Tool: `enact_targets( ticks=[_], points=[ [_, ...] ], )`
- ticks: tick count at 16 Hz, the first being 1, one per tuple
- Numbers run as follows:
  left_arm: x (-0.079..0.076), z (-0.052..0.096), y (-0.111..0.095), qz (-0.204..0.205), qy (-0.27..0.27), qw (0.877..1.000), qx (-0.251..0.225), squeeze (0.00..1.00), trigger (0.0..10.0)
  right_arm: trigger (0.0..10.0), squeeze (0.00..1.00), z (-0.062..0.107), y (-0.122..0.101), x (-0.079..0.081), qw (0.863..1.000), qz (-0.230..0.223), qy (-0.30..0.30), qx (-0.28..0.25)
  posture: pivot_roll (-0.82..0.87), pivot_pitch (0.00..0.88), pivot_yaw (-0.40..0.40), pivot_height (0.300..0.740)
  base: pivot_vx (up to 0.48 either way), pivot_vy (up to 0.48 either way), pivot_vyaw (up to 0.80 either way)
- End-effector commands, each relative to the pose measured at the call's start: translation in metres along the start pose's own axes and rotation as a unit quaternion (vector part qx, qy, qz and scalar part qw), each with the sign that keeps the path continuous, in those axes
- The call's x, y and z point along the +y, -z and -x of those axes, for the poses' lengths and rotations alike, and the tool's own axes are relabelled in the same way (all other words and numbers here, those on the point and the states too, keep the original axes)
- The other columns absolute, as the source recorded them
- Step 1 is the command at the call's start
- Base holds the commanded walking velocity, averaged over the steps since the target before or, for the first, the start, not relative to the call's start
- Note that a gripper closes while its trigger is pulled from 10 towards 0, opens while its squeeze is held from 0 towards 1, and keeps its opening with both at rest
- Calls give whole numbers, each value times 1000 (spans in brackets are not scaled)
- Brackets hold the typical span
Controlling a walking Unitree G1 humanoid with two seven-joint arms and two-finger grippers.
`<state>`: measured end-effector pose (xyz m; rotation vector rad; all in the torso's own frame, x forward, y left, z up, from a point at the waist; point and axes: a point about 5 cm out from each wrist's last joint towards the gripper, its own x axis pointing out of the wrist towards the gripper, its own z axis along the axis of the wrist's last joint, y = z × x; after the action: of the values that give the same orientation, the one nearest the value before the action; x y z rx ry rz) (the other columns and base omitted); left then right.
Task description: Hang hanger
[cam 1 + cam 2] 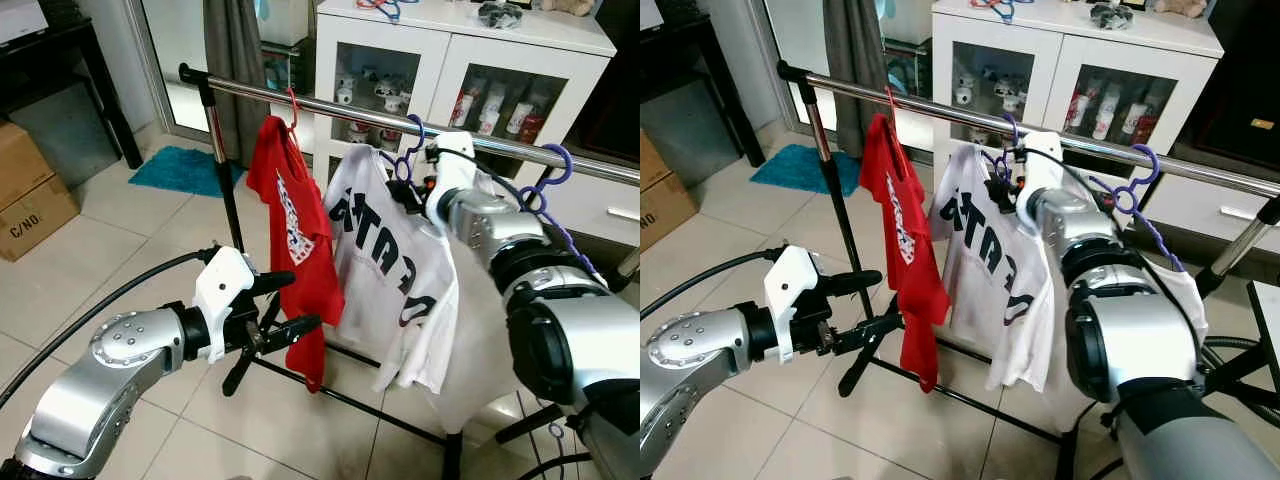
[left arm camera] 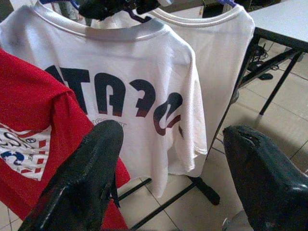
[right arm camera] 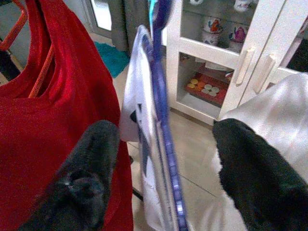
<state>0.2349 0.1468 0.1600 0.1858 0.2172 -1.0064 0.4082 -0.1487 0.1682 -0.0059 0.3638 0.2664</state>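
A tiled room held a white cabinet (image 1: 470, 70) behind a metal rail (image 1: 330, 105). On the rail hung a red shirt (image 1: 295, 240), a white printed shirt (image 1: 385, 270) and a plain white shirt (image 2: 221, 53). The right gripper (image 3: 163, 159) stood with jaws apart, the purple hanger (image 3: 161, 96) between them, untouched. The left gripper (image 2: 173, 159), jaws apart, faced the printed shirt.

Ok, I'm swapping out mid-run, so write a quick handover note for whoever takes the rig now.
Right gripper: open, up at the rail, fingers either side of the purple hanger carrying the white printed shirt.
Left gripper: open, held low before the red shirt, holding nothing.
Done: red shirt and white printed shirt hang on the rail, hooks over it.
Left: draw the right gripper clear.
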Motion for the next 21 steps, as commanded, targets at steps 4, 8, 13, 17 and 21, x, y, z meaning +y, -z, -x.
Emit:
enact_targets(
  ticks=[4,8,13,17,21],
  points=[
    [-2,5,-6,-10,8,1000,2,0,10000,0,0,-1,-8,3,1000,-12,2,-19,153,57,-14,740,0,0,0],
    [-2,7,-7,-10,8,1000,6,0,10000,0,0,-2,-14,7,999,-34,-2,-41,162,72,-10,740,0,0,0],
    [0,6,-9,-12,9,1000,6,0,10000,0,0,-3,-23,17,997,-36,-21,-67,164,75,-4,740,0,0,0],
    [-1,5,-9,-12,9,1000,7,0,10000,0,0,-4,-26,20,996,-32,-29,-74,167,78,-10,740,0,0,0],
    [0,6,-9,-13,8,1000,7,0,10000,0,0,-4,-26,22,997,-23,-26,-70,167,76,-12,740,0,0,0]
  ],
)
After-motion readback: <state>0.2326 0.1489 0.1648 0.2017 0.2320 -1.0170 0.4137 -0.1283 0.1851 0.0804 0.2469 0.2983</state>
